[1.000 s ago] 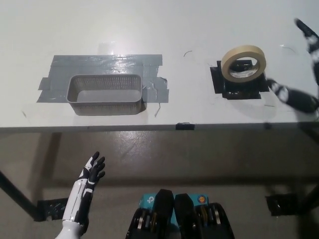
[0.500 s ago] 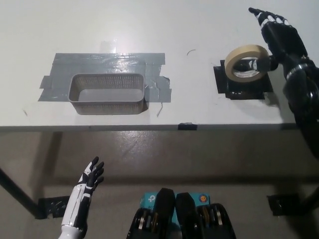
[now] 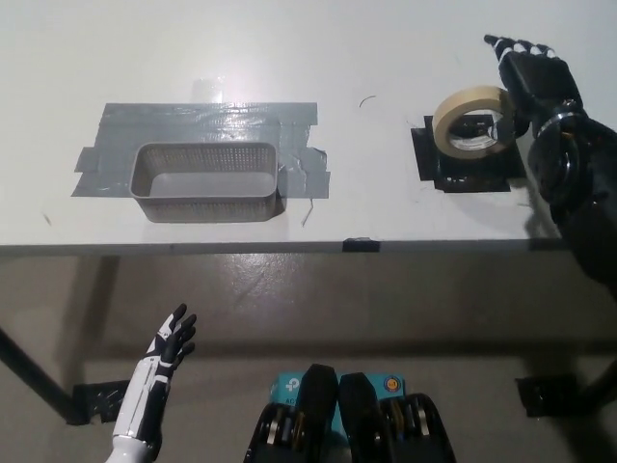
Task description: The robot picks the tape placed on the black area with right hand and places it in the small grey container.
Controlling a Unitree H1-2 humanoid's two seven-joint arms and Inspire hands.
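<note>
A beige roll of tape (image 3: 470, 122) stands tilted on the black patch (image 3: 468, 166) at the right of the white table. My black right hand (image 3: 533, 79) is just right of the roll, fingers spread and open, touching or nearly touching its right rim. The small grey mesh container (image 3: 205, 181) sits at the left on a patch of grey tape, nothing inside. My white left hand (image 3: 154, 378) hangs open below the table edge at the lower left.
The white table's front edge (image 3: 289, 247) runs across the middle of the view, with a small black mark (image 3: 359, 244) on it. Below it lies brownish floor, with dark table legs (image 3: 39, 388) at the lower left and lower right.
My right hand swung in from the far right edge to the tape's right rim. My left hand dropped a little lower.
</note>
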